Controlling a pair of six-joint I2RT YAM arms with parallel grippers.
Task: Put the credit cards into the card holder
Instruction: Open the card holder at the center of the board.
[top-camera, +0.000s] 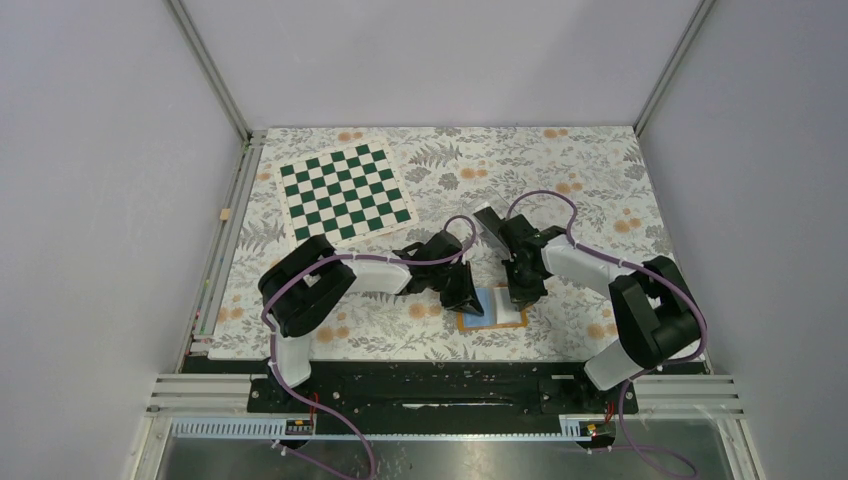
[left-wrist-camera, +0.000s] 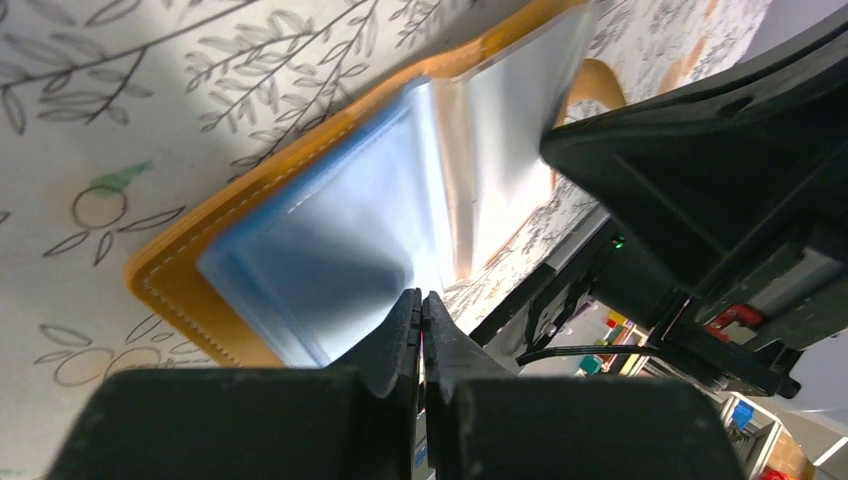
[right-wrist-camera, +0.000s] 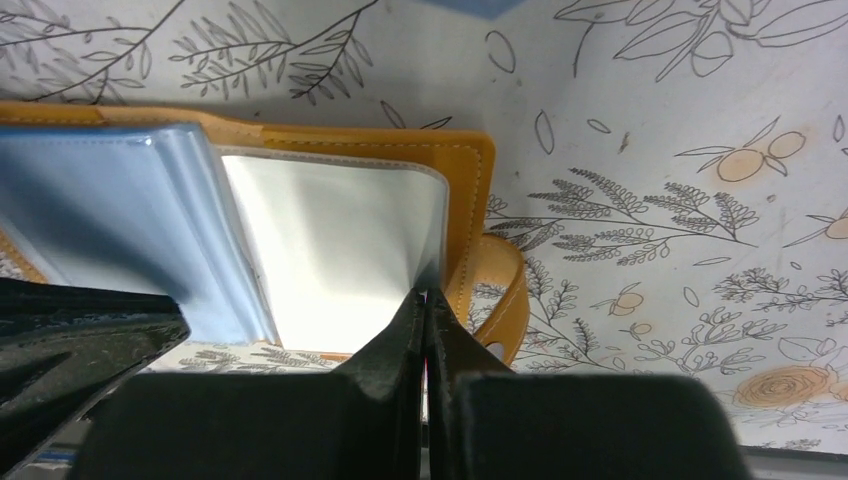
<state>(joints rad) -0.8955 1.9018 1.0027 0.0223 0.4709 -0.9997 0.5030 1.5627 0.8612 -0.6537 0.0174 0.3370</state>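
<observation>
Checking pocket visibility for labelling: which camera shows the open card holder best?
Right wrist: the card holder is sharp, with its stitched orange rim, strap and inner sleeves visible. Left wrist shows it large but blurred and slanted. Top external shows it small and partly covered.

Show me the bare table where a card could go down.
Bare cloth lies right of the checkerboard along the far edge, and in the far right corner beyond the right arm. Crowded: the middle, where the left end effector and right end effector meet at the wallet.

Plain grey walls (top-camera: 100, 150) enclose a floral-patterned tabletop (top-camera: 600, 170) with a green checkerboard (top-camera: 346, 194) at far left.
</observation>
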